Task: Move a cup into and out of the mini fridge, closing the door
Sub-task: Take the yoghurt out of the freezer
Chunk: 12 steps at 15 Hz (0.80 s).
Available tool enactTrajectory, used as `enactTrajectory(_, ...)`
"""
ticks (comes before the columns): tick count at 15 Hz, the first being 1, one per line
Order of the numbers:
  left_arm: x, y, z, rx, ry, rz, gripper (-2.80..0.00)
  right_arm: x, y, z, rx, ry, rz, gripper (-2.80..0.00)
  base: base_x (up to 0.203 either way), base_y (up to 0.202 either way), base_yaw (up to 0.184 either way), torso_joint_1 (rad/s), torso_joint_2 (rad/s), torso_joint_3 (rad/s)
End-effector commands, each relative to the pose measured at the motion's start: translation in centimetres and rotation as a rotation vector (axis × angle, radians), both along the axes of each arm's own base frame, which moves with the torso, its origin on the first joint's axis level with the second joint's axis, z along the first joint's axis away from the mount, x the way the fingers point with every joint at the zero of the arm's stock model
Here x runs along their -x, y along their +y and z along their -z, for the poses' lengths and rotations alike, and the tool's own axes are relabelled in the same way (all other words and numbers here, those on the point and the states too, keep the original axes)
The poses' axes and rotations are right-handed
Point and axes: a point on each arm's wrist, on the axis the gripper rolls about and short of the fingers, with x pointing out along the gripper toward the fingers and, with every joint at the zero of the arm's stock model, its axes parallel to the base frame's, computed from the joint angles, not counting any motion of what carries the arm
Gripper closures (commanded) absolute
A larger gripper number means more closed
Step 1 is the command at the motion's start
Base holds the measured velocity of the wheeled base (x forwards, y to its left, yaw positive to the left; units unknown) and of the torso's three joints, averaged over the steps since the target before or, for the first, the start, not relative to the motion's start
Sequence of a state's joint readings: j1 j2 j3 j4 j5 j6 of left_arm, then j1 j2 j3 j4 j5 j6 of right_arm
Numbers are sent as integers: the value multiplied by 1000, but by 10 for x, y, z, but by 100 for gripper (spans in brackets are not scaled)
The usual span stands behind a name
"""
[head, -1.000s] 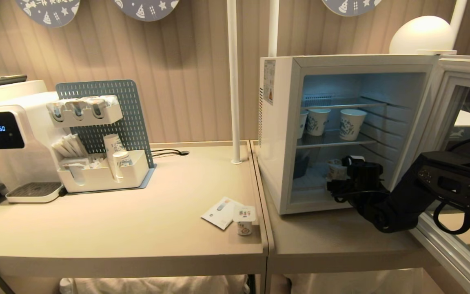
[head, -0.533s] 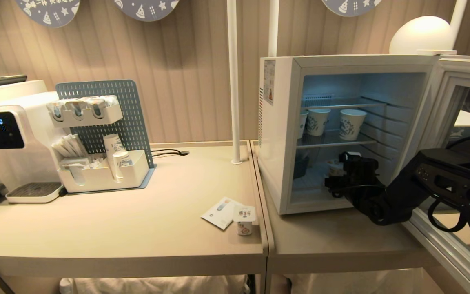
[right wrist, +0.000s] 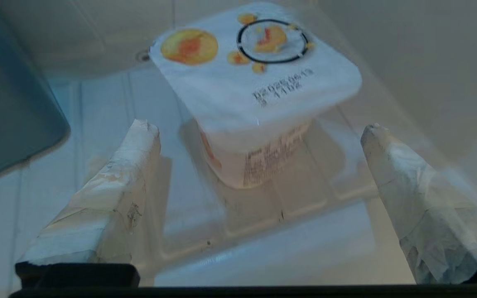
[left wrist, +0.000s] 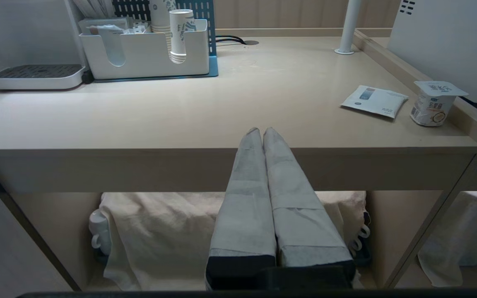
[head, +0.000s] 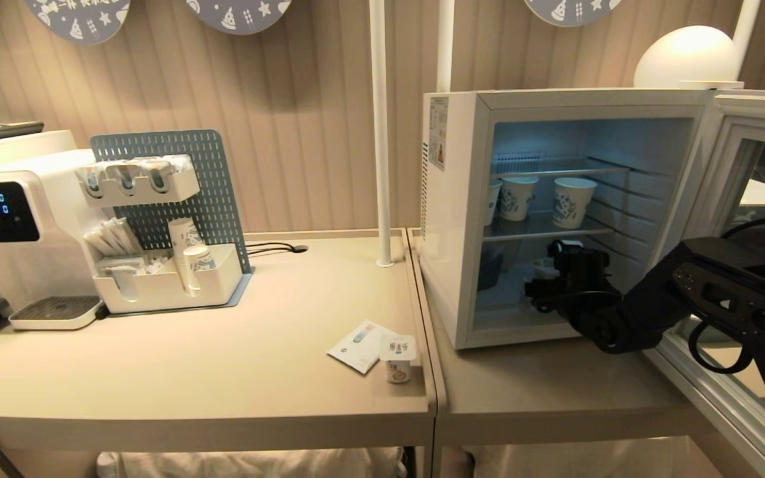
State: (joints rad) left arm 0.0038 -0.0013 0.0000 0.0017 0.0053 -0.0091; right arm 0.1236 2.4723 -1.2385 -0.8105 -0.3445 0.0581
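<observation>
Fridge (head: 452, 219) stands on the right-hand table (head: 542, 392), door (head: 741, 192) swung wide to the right. Interior lit bluish. Middle wire shelf carries three paper cups (head: 572, 201).

Right gripper (right wrist: 259, 128) is inside the lowest compartment of the fridge, arm reaching in from the right past the open door. Its fingers (right wrist: 110, 194) stand spread far apart and hold nothing. Between and just ahead of them, on the fridge floor, sits a yogurt cup (right wrist: 255, 103): white tub, sealed foil lid with orange fruit print and a black ring, printed date code. Neither fingertip touches the tub. A dark blue-grey container (right wrist: 10, 103) stands beside it in the same compartment.

Left gripper (left wrist: 262, 131) is parked low in front of the left table edge, fingers pressed together, empty.

On the left table: second yogurt cup (head: 398, 358) near the right front corner, just beside a flat white packet (head: 359, 345). Further left, white organiser (head: 170, 279) with pegboard back, and a water dispenser (head: 17, 232).
</observation>
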Motion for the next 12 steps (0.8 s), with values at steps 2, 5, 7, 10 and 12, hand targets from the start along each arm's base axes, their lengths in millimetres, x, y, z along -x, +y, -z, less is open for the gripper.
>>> enactTrajectory(2,0,0,0,0,3,-2,0,-4,1,0,-1,-10,1,-280,0,0,0,0,0,0)
enactTrajectory(5,0,0,0,0,3,0,0,-6,1,-1,0,-13,0,-280,0,0,0,0,0,0)
enactTrajectory(7,0,0,0,0,3,-2,0,-8,-1,-3,0,-11,3,-280,0,0,0,0,0,0)
enactTrajectory(10,0,0,0,0,3,-2,0,-13,0,-2,-1,-12,3,-280,0,0,0,0,0,0)
enactTrajectory(12,0,0,0,0,3,-2,0,-15,0,2,-2,-6,0,-280,0,0,0,0,0,0)
